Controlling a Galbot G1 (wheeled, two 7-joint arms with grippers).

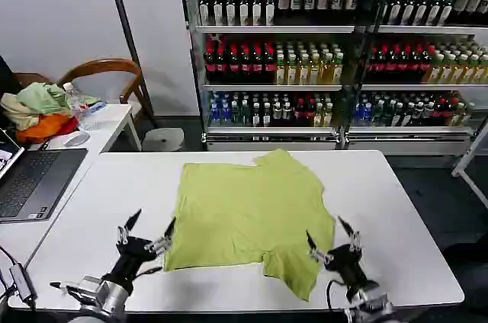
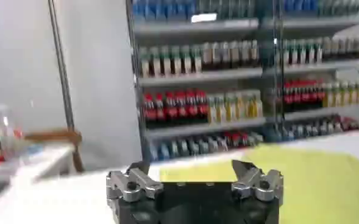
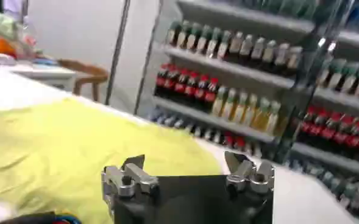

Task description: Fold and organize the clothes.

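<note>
— Lime yellow-green cotton, that's the T-shirt [image 1: 248, 212]. Where does it lie?

— Spread flat on the white desk [image 1: 385, 201], about the middle, with its near side close to the robot. One sleeve points toward the drink shelves [image 1: 305, 56] at the back, and the other hangs down at the near right corner of the shirt, just beside the right claw.

— And the claws?

— The left claw [image 1: 146, 233] hovers over the bare desk just beside the shirt's near left corner, fingers spread wide, nothing between them. The right claw [image 1: 333, 243] sits at the near right edge of the shirt, also spread wide and empty. Whether its inner finger touches the sleeve, I cannot tell.

— Do the wrist cameras agree?

— Yes. In the left wrist view the left claw [image 2: 194, 176] stands wide apart, with the shirt's yellow-green cloth [image 2: 313, 176] ahead of it on the desk. In the right wrist view the right claw [image 3: 188, 173] is likewise wide apart, and the shirt [image 3: 63, 158] fills the desk in front of it.

— Anything else around?

— A laptop [image 1: 30, 182] on a side desk to the left, and behind it a heap of pale green, beige and orange cloth [image 1: 38, 110], well apart from the shirt.
</note>
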